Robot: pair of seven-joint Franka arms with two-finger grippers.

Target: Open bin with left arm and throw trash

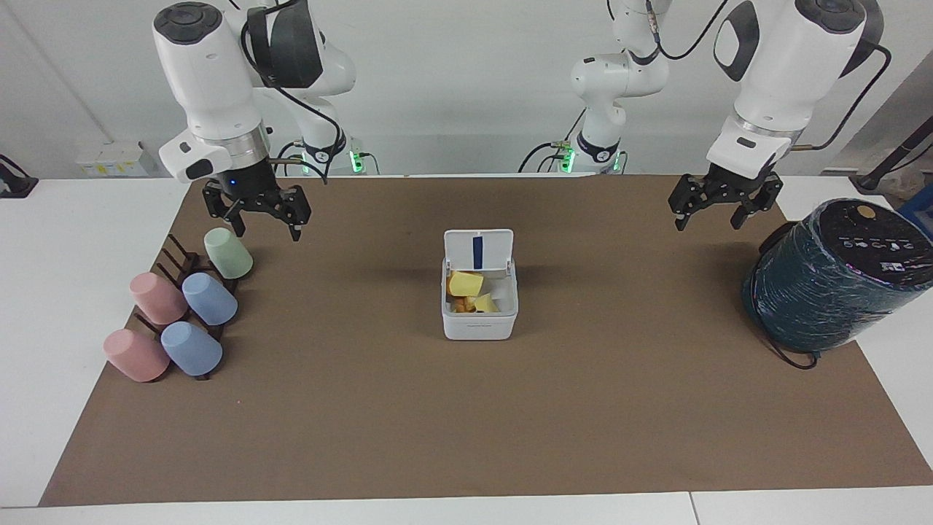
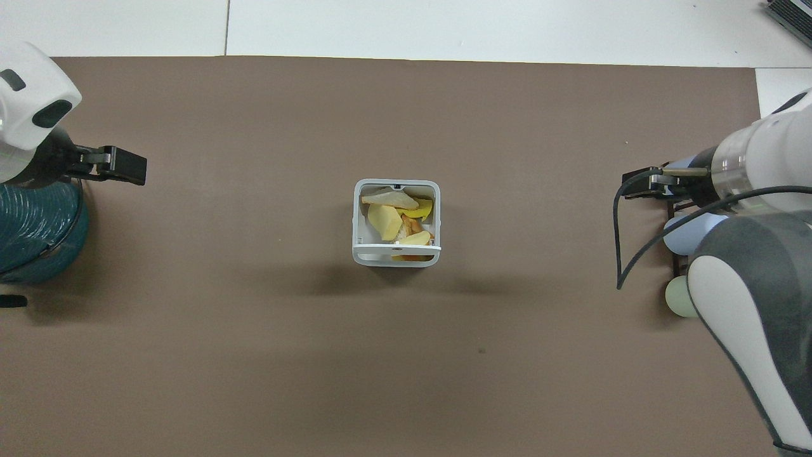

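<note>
The bin (image 1: 479, 321) is white, and its raised lid (image 1: 478, 250) carries a dark blue stripe down the middle of the underside. Inside, the trash (image 1: 466, 290) is yellow and pale yellow with bits of orange-brown. A plain brown mat (image 1: 466, 415) covers the white table (image 1: 80, 240). The cups (image 1: 182, 310) are pastel: one mint green, two pink, two light blue, on a dark brown rack (image 1: 178, 255). The cylinder (image 1: 831, 277) is dark teal-green with a black top. Both arms are white and dark grey, with black grippers.
</note>
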